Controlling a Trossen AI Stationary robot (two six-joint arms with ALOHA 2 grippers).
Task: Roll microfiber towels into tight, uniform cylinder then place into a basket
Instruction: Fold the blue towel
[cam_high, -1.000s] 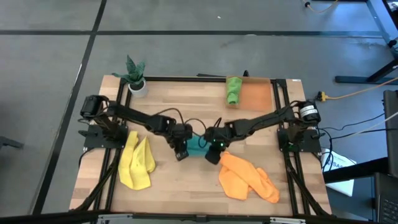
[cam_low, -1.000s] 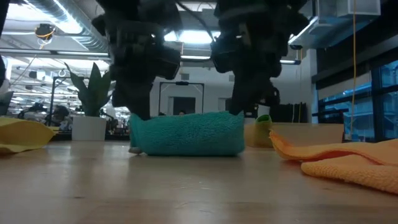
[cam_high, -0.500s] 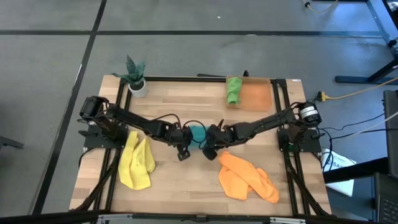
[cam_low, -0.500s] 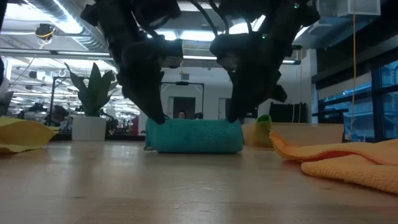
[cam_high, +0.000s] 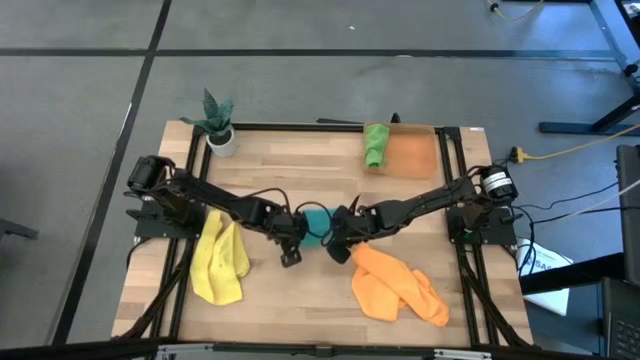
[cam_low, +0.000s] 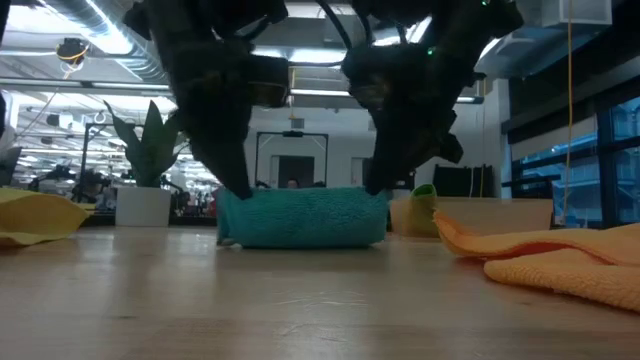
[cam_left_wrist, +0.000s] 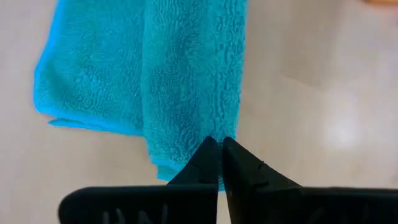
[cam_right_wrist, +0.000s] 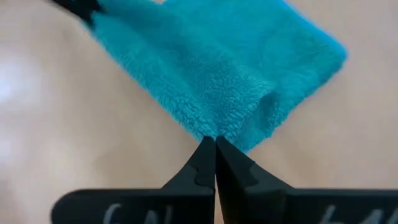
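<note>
Both my arms have drawn inward over the last second, and the teal towel (cam_high: 316, 222) has stayed a short roll between them. It lies near the middle of the table (cam_high: 300, 300), its long axis running left to right, from one gripper to the other.

My left gripper (cam_high: 292, 232) has its fingers pressed together, tips down against the roll's left end; in the left wrist view the fingertips (cam_left_wrist: 219, 155) sit at the cloth's edge with the cloth pinched between them. My right gripper (cam_high: 337, 232) is the same, fingers pressed together at the right end of the roll, tips (cam_right_wrist: 214, 152) pinching the nap. Neither one is nearer; the roll lies evenly between the two.

The basket (cam_high: 412, 152) stands at the far edge toward the right corner, with the green towel (cam_high: 375, 145) already rolled in its left part. So the teal roll has to travel away from me and rightward, which favours my right arm. The yellow towel (cam_high: 220, 262) and orange towel (cam_high: 398, 284) lie loose near the front edge.
</note>
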